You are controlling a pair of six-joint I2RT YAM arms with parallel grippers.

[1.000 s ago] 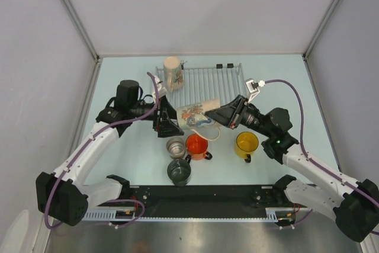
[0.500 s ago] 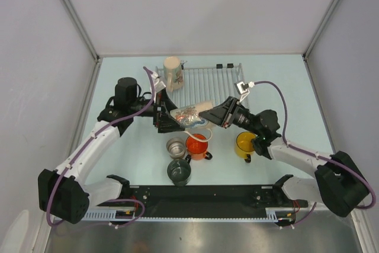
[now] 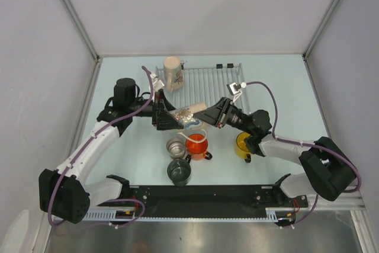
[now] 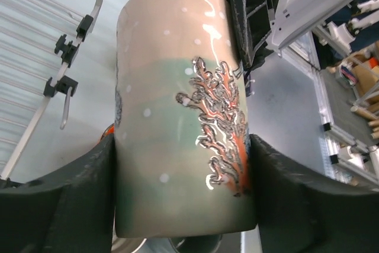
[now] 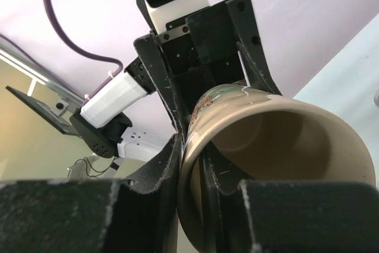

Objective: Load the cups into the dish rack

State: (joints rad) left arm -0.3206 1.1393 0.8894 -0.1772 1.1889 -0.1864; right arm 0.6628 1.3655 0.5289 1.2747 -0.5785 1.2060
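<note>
Cream ceramic is hanging in mid-air. In the overhead view the printed cream mug point(image 3: 188, 115) is lying on its side between the left gripper point(image 3: 170, 117) and the right gripper point(image 3: 207, 114), just short of the dish rack point(image 3: 210, 80). Its long axis is running left to right, roughly level.

Only the other cream mug point(image 3: 172, 73) is standing in the rack, at its far-left corner. The orange mug point(image 3: 196, 144), steel mug point(image 3: 175, 147), dark mug point(image 3: 179, 172) and yellow mug point(image 3: 244, 144) are sitting on the tabletop point(image 3: 142, 158). I'm calling it one loaded, five to go.

Left wrist view: the fingers point(image 4: 65, 205) are clamping the mug's body from both sides, with the base end nearest the lens.

Right wrist view: the open mouth is facing this camera, and the right fingers point(image 5: 163, 170) are pinching its rim, one inside and one outside.
</note>
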